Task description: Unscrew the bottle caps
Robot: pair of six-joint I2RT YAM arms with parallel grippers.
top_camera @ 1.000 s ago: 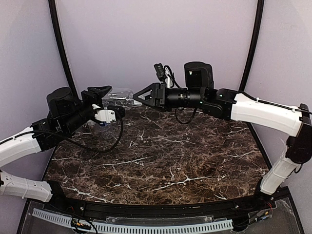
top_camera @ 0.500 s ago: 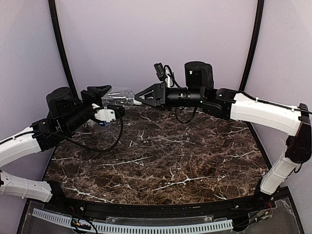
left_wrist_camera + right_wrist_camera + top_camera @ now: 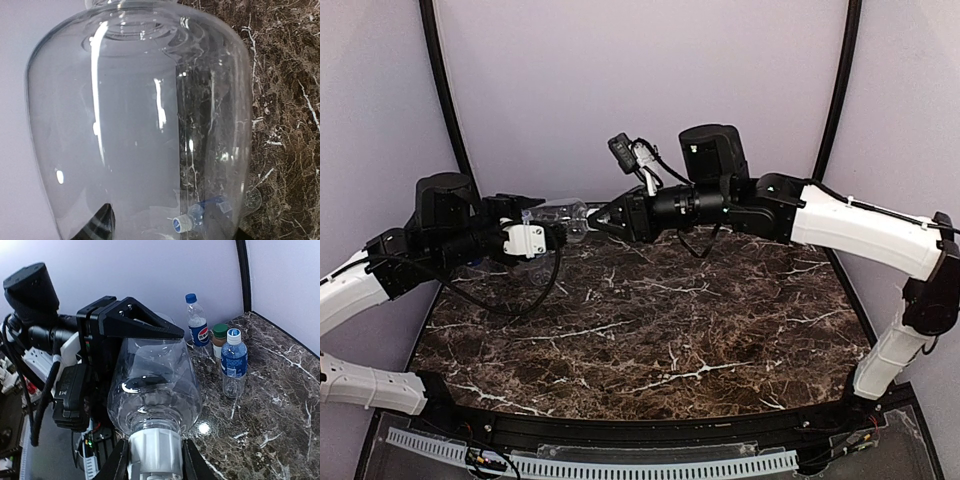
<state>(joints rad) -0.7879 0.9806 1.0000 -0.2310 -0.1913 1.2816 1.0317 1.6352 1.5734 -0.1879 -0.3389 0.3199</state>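
My left gripper (image 3: 546,220) is shut on the body of the clear unlabelled bottle (image 3: 560,212) and holds it level above the table's back left. The bottle fills the left wrist view (image 3: 135,115). In the right wrist view the bottle (image 3: 152,385) points its white cap (image 3: 154,447) at the camera. My right gripper (image 3: 154,460) is shut on that cap, with a finger touching each side. The right gripper (image 3: 595,222) meets the bottle's neck in the top view. The left gripper's black fingers (image 3: 135,320) clasp the bottle's far end.
Three upright bottles stand together at the table's corner: a Pepsi bottle (image 3: 198,327) with a blue cap, a short brown one with a green cap (image 3: 220,331), and a blue-labelled one (image 3: 234,365) with a white cap. The purple wall is close behind.
The left arm has lowered the bottle a little and turned it. The right gripper has moved left and down, turned, and closed on the white cap.
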